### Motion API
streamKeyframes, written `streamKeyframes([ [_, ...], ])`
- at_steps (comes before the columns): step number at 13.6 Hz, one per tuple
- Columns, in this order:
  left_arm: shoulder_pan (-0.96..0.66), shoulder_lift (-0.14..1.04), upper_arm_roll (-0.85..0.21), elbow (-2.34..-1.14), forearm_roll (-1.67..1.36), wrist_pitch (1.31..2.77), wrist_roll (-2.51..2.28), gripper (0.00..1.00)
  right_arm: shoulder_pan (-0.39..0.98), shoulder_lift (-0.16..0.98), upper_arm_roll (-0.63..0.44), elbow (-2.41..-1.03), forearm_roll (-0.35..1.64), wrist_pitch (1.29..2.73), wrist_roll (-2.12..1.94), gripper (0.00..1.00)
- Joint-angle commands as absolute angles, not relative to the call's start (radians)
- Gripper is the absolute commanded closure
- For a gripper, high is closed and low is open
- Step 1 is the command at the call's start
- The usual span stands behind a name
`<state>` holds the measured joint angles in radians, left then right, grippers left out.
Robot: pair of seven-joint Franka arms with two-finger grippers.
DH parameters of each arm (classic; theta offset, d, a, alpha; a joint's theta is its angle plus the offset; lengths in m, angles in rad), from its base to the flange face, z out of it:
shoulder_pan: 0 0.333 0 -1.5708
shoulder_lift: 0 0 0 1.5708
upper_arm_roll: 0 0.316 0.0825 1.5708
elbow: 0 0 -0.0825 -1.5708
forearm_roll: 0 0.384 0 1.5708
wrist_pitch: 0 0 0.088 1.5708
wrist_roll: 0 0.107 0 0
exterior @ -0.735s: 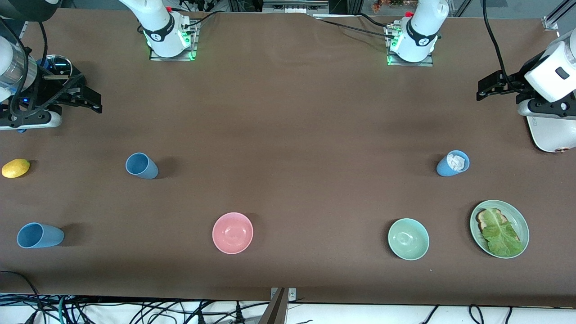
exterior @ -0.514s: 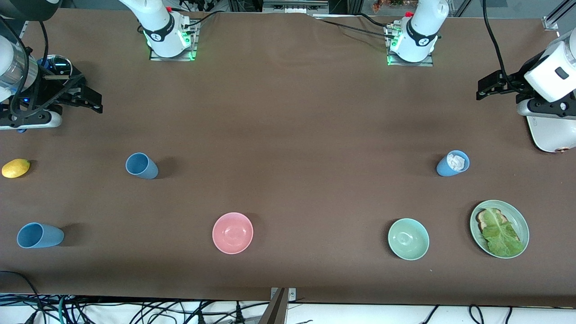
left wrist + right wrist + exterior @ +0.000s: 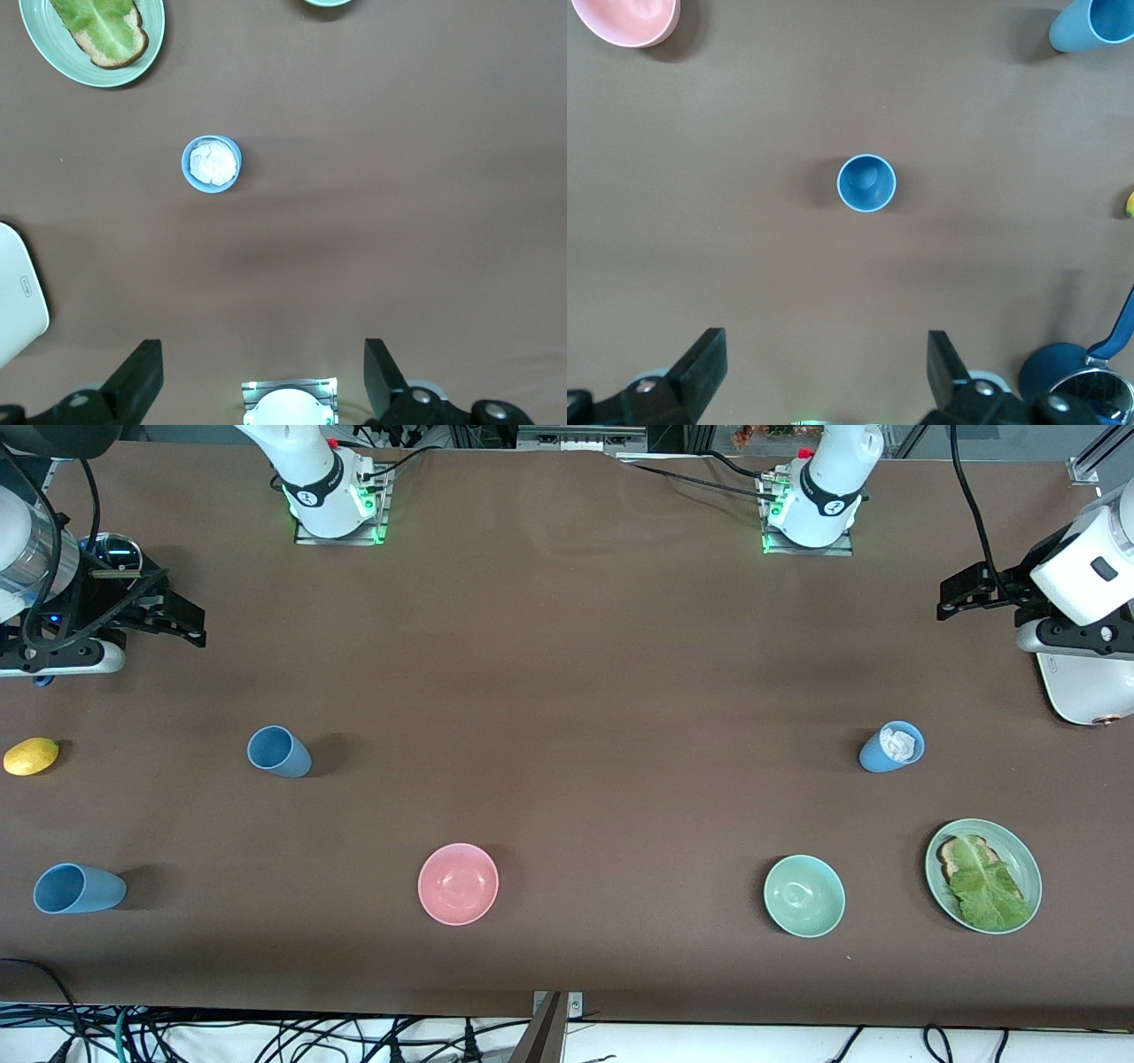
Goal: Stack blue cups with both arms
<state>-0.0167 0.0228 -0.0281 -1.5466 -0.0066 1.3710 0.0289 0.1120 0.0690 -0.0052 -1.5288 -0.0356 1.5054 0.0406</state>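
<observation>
Jaws wide on left gripper (image 3: 259, 381), high over cup with white wad (image 3: 891, 747). Jaws wide on right gripper (image 3: 824, 376), high over empty cup (image 3: 278, 751). Third cup (image 3: 78, 888) on table (image 3: 567, 691), near right arm's end.

Three light-blue tumblers stand upright and well apart on the brown table. An empty blue cup (image 3: 278, 751) sits at about nine o'clock from the table's middle. A second empty cup (image 3: 78, 888) stands at seven o'clock from it, nearer the front camera. The third cup (image 3: 891, 747), at three o'clock, holds crumpled white paper (image 3: 213, 162).
</observation>
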Motion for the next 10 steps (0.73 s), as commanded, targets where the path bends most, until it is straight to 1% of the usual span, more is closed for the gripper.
streamKeyframes([
  [1,-0.017,0.020,-0.029,-1.543,0.000,1.353,0.054,0.00,0.114,0.072,-0.008,-1.509,-0.026,1.497,0.058,0.00],
  [10,-0.015,0.021,-0.029,-1.539,0.000,1.353,0.054,0.00,0.107,0.077,-0.009,-1.509,-0.029,1.500,0.052,0.00],
])
